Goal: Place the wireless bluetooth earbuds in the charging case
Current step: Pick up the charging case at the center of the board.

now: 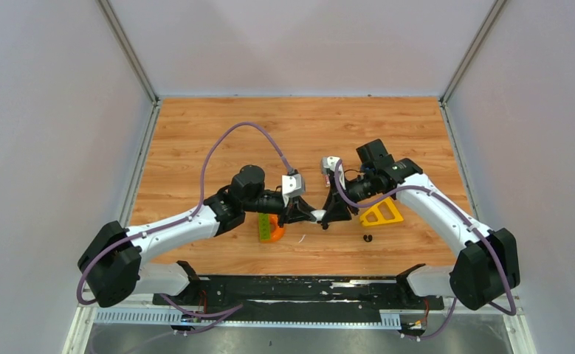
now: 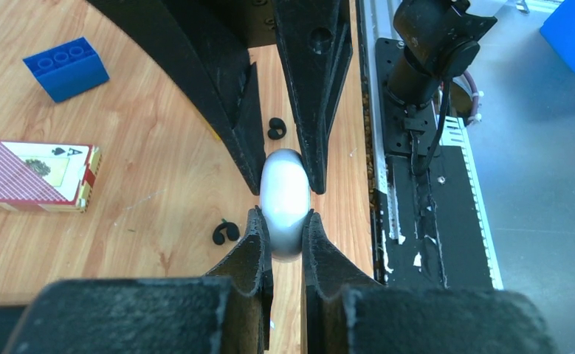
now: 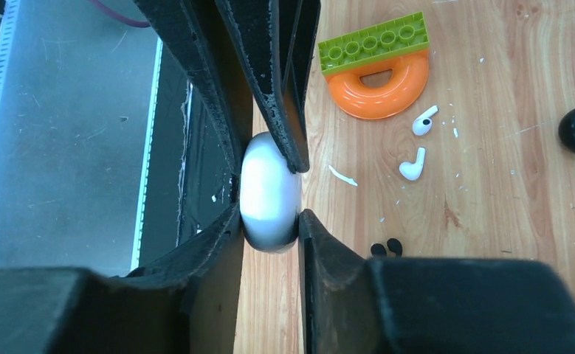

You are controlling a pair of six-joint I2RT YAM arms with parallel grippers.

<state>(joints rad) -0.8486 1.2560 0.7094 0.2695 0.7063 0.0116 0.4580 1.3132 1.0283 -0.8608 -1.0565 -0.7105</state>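
Nearest the left wrist camera, the left gripper [image 2: 283, 217] has its rough black jaws narrowed onto the near end of the white charging case [image 2: 284, 193], a smooth, glossy, pebble-shaped shell. From the far side the right gripper [image 2: 285, 179] pinches the other end, so both clamp the case between them. No seam or raised lid shows. Two small, knobby black earbuds [image 2: 225, 232] lie on the wood-grain table [image 2: 159, 169] close to the jaws. A blue brick [image 2: 66, 68] and a card box [image 2: 37, 177] lie well apart.

The right wrist camera shows the same double pinch from the opposite side. Beyond it, two white earbuds [image 3: 412, 166], curved and stemmed, lie loose near an orange ring [image 3: 379, 92] that abuts a green studded brick [image 3: 373, 43]. A thin white sliver [image 3: 342, 175] lies between them and the case.

From above, the two arms meet near the front middle of the table with the case a pale speck between their tips. A yellow triangular block [image 1: 380, 214] sits just beside the right gripper.

The step in hand looks like passing the case from the left gripper to the right, with no earbud seated yet. The next move probably calls for the right gripper to keep hold of the case while the left opens and lets go. The slick, rounded plastic could slip out of so narrow a pinch.
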